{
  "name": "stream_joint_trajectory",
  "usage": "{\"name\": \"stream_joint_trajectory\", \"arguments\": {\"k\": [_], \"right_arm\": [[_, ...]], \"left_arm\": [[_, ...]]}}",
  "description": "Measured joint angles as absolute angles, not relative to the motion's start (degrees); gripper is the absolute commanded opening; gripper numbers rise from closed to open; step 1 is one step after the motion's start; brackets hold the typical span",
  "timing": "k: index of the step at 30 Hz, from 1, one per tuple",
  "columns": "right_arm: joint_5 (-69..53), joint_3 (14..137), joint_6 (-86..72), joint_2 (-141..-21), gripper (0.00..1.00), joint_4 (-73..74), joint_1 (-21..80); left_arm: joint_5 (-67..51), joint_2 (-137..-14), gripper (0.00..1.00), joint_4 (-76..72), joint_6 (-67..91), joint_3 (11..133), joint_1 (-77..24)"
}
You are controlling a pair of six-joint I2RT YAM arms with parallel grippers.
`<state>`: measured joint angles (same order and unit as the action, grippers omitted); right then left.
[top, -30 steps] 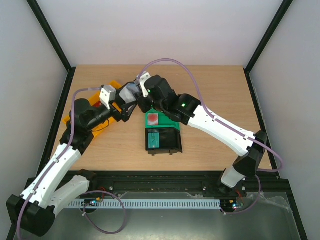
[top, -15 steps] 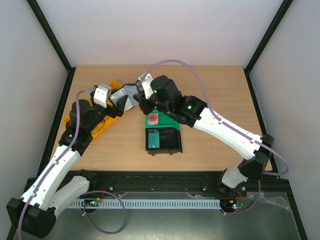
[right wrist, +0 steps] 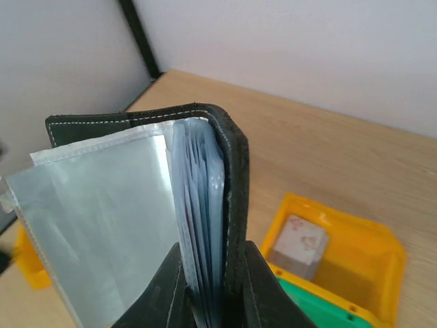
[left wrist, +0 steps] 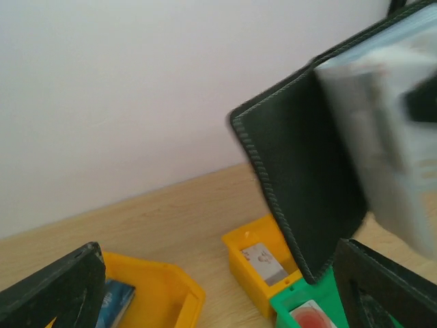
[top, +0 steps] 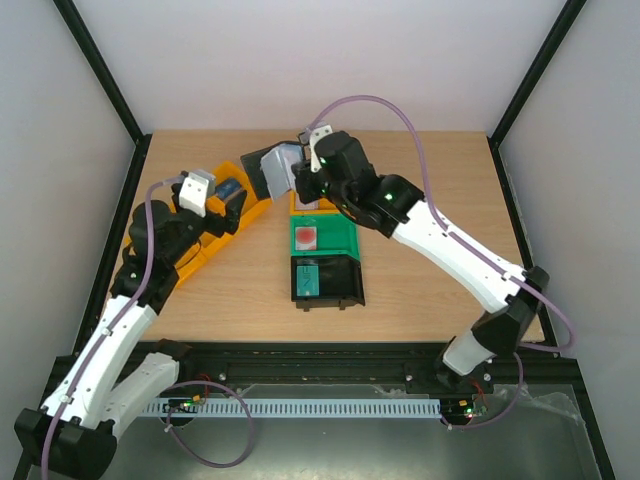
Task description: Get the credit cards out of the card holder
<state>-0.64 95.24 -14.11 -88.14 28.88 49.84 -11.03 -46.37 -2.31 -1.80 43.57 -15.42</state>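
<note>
My right gripper (top: 298,180) is shut on the card holder (top: 278,167), a black wallet hanging open with clear, blue-grey sleeves, held up over the back of the table. In the right wrist view the gripper (right wrist: 208,294) pinches the black cover and the stack of sleeves (right wrist: 198,212); one clear sleeve (right wrist: 102,225) fans out to the left. No red credit card shows in any view. My left gripper (top: 232,203) is open and empty, left of the wallet and apart from it. In the left wrist view the wallet (left wrist: 307,178) hangs ahead of its spread fingers (left wrist: 61,287).
A large yellow bin (top: 185,250) with a blue card (left wrist: 116,301) lies under my left gripper. A small yellow bin (top: 310,205) holds a pale card (right wrist: 300,239). A green bin (top: 335,240) holds a pale card with a red spot. A black bin (top: 340,285) holds a teal card.
My right gripper has carried the wallet up, back and to the right. My left gripper has drawn back to the left, away from the wallet, and now stands over the large yellow bin.
</note>
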Motion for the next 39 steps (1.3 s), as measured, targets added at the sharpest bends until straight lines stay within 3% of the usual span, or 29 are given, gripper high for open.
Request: {"name": "stream_joint_trajectory", "arguments": {"k": [4, 10, 21, 29, 39], "right_arm": [[7.14, 102.28, -15.66, -94.11, 0.02, 34.37, 50.43], [9.56, 105.25, -15.4, -98.45, 0.02, 39.13, 52.84], [-13.1, 97.97, -15.07, -90.59, 0.02, 30.55, 50.78], [-30.13, 91.55, -15.38, -83.92, 0.02, 20.91, 47.64], [-41.34, 83.05, -17.5, -80.12, 0.02, 7.73, 45.76]], "left_arm": [[-17.69, -45.71, 0.58, -2.2, -2.76, 45.04, -15.09], [-33.87, -46.57, 0.43, -5.76, 6.33, 45.8, -18.17], [-39.05, -51.68, 0.43, -10.22, 23.2, 44.69, -18.15], [-43.35, -49.19, 0.45, -12.19, 25.3, 44.99, -16.6], [-47.33, -46.3, 0.5, -12.99, 25.02, 45.3, -16.05]]}}
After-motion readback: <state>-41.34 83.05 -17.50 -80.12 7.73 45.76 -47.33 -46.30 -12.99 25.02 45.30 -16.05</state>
